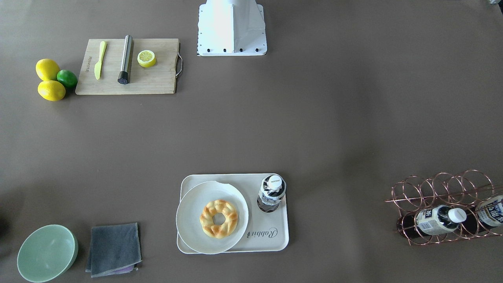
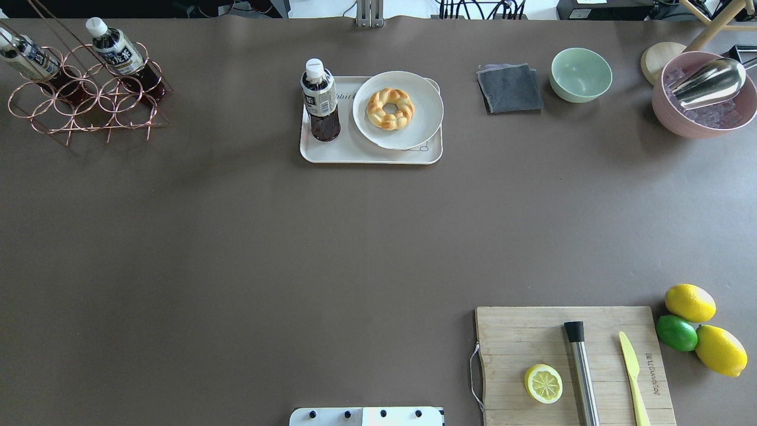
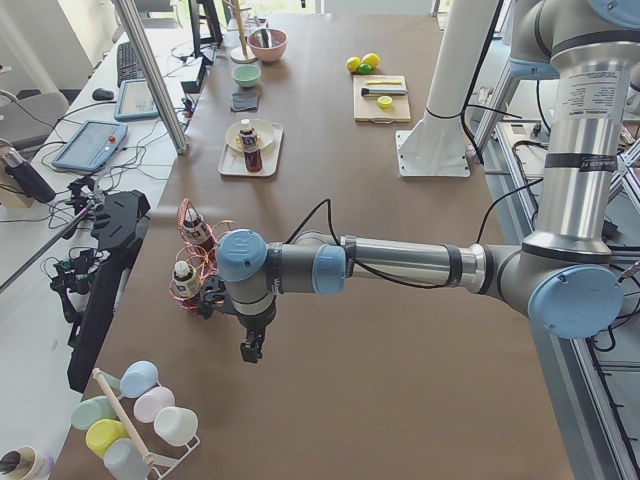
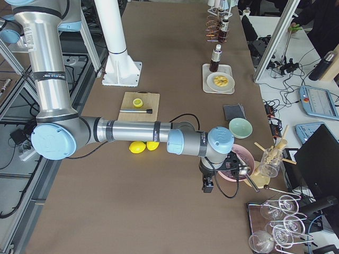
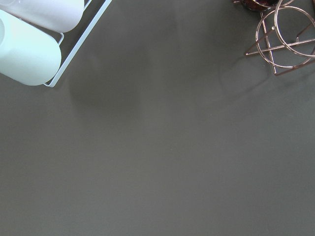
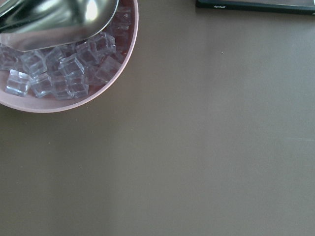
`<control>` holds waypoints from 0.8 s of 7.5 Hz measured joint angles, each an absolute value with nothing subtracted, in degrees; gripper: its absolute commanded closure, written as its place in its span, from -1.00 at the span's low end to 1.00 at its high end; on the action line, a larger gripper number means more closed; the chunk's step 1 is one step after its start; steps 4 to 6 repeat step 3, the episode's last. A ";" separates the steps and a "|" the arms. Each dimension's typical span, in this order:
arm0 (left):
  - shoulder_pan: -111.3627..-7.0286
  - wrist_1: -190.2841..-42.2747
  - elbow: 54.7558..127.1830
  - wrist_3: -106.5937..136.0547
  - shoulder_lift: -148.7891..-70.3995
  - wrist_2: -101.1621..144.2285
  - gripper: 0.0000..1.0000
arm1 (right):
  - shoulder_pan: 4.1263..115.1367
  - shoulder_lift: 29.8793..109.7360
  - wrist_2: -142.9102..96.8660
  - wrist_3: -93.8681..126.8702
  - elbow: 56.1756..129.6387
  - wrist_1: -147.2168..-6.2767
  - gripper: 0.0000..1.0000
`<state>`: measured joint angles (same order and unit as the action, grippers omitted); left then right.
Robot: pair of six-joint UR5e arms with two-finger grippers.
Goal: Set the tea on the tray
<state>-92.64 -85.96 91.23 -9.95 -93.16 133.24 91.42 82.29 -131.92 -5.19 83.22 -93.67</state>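
One tea bottle stands upright on the cream tray, beside the plate; it also shows in the overhead view on the tray. Two like bottles stand in a copper wire rack. My left gripper hangs over bare table near that rack, far from the tray; I cannot tell whether it is open or shut. My right gripper hangs by the pink ice bowl; I cannot tell its state either. Neither wrist view shows fingers.
A round plate with a ring pastry fills the tray's other half. A wooden board holds a lemon half, a steel muddler and a yellow knife. Lemons and a lime, a green bowl, a grey cloth and a cup rack also stand about.
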 measured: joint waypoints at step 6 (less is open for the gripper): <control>-92.64 -85.96 91.23 -9.96 -93.14 133.21 -0.96 | 91.41 82.56 -133.09 -5.31 83.37 -93.62 -1.00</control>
